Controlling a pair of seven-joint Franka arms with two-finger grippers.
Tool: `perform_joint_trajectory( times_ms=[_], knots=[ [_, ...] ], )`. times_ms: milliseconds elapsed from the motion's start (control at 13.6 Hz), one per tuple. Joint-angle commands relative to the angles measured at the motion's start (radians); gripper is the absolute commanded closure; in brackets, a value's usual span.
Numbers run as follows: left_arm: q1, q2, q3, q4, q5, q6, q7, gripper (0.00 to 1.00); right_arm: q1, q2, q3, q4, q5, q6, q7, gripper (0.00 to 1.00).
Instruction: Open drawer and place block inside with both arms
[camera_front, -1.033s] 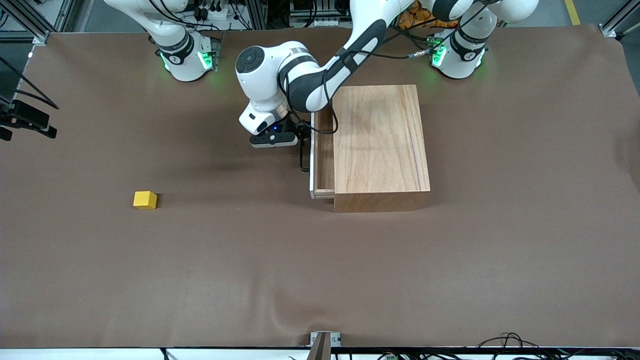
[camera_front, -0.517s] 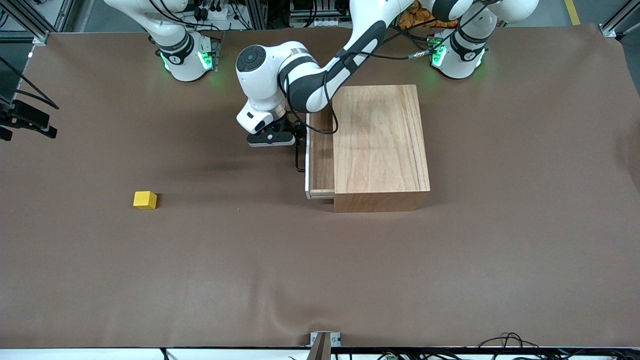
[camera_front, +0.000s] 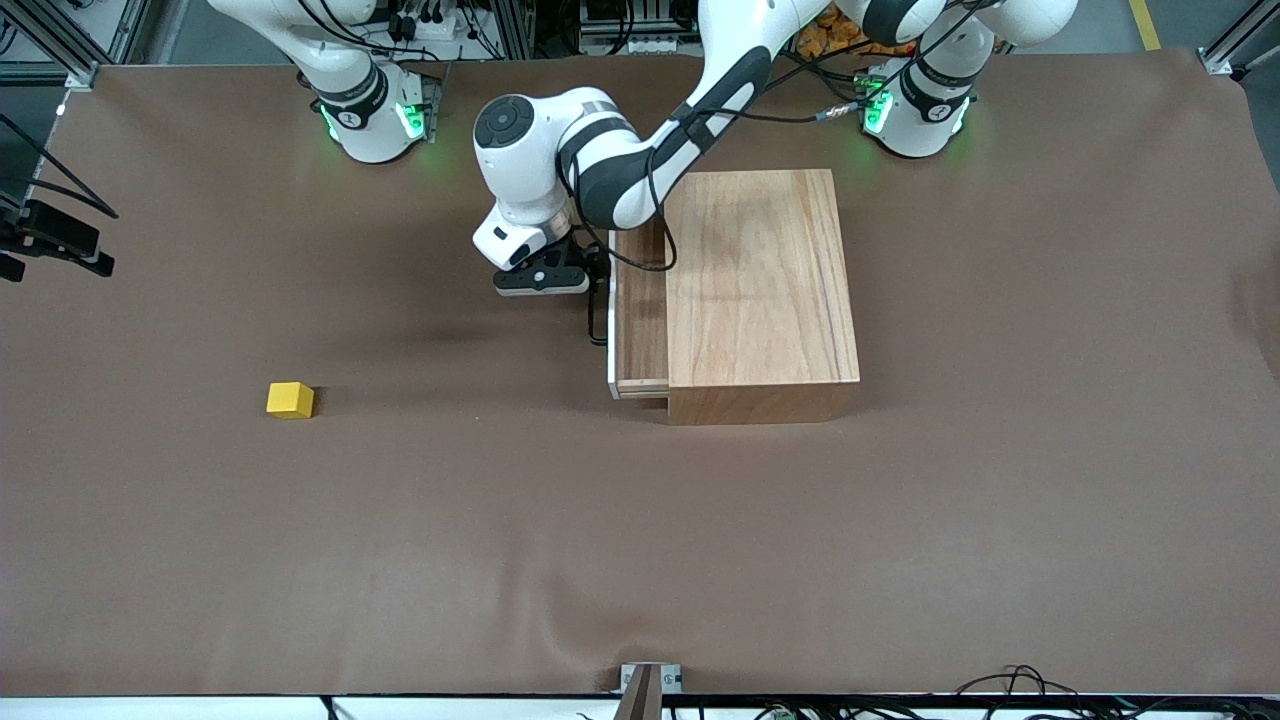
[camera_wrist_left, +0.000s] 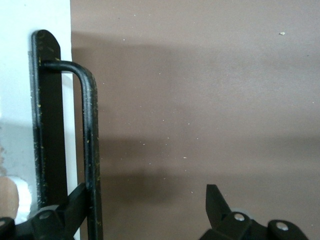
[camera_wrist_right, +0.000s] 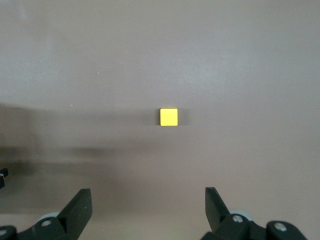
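The wooden box (camera_front: 760, 280) stands near the left arm's base. Its drawer (camera_front: 640, 310) is pulled part way out, white front panel (camera_front: 611, 335) facing the right arm's end. My left gripper (camera_front: 597, 272) is open at the black handle (camera_front: 592, 322). In the left wrist view one finger (camera_wrist_left: 75, 200) sits between the handle bar (camera_wrist_left: 90, 130) and the white panel (camera_wrist_left: 20, 100); the left gripper (camera_wrist_left: 147, 192) holds nothing. The yellow block (camera_front: 290, 400) lies on the table toward the right arm's end. My right gripper (camera_wrist_right: 147, 192) is open over the table with the block (camera_wrist_right: 168, 117) below it.
The brown table cover (camera_front: 640, 550) spreads wide around the box and the block. The right arm's base (camera_front: 370, 115) and the left arm's base (camera_front: 915, 110) stand farthest from the front camera. The black thing at the table's edge in the front view is my right gripper.
The drawer has slid a little farther out toward the right arm's end, drawn by my left gripper at the handle. The block has not moved.
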Motion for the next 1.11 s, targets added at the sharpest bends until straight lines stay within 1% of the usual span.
perform_joint_trajectory(
  times_ms=[0,295,812,1033],
  knots=[
    [-0.007,0.036,-0.007,0.039,-0.031,0.063,-0.014,0.00,-0.022,0.006,0.017,0.014,-0.002,-0.010,0.006,0.00],
    [-0.007,0.039,-0.007,0.054,-0.046,0.086,-0.013,0.00,-0.023,0.006,0.017,0.014,-0.002,-0.010,0.006,0.00],
    [-0.007,0.045,-0.007,0.054,-0.088,0.158,-0.013,0.00,-0.031,0.010,0.017,0.014,-0.002,-0.010,0.005,0.00],
    [-0.007,0.045,-0.007,0.056,-0.091,0.169,-0.011,0.00,-0.031,0.010,0.017,0.014,-0.002,-0.010,0.003,0.00]
  ],
)
